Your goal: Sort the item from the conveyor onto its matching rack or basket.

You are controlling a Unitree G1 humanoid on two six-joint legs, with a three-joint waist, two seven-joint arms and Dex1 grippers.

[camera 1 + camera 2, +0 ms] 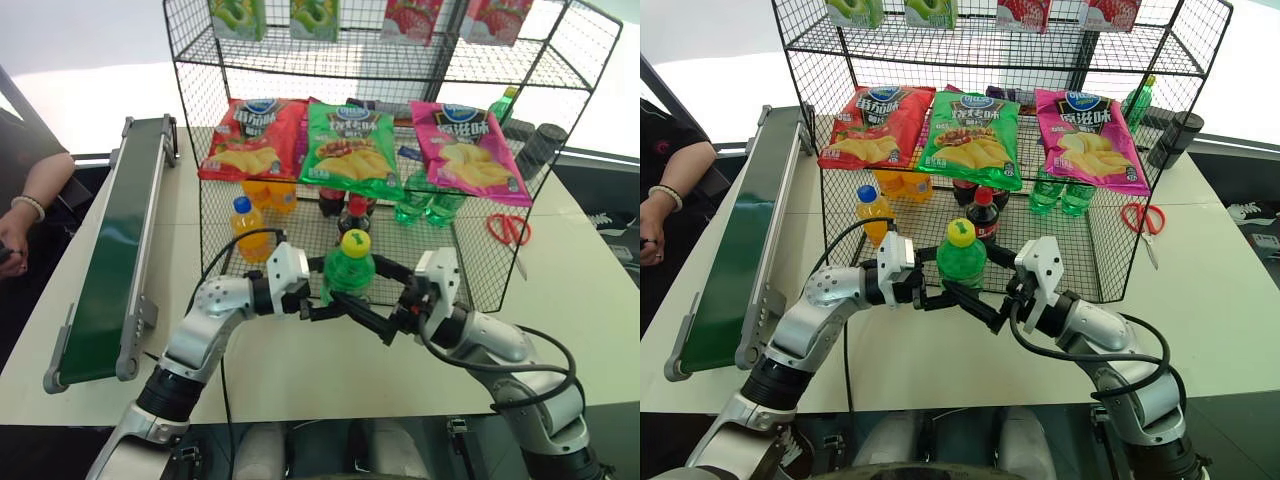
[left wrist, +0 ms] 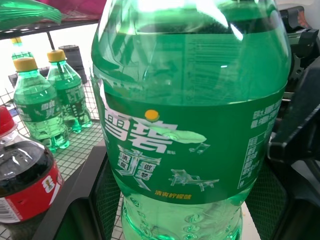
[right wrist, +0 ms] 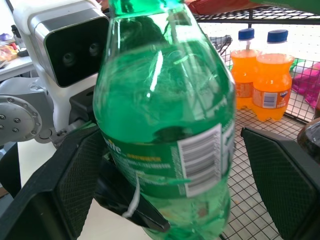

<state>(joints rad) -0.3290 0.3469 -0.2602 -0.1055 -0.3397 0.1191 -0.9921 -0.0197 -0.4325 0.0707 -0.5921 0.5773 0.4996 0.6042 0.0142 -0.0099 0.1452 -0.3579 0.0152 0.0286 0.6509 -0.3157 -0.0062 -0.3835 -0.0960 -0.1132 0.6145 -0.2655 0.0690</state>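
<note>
Green bottle with yellow cap at picture middle, upright, clenched in left gripper. Right gripper around it, fingers not quite touching. Behind, black wire rack holding chip bags, orange bottles, cola bottles, green bottles. Conveyor at left.

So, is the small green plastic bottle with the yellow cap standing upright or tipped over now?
Upright. The small green plastic bottle has its yellow cap straight above its body, between the left gripper and the right gripper.

A green soda bottle stands upright between the left pincer's fingers, rack bottles beyond.
</note>
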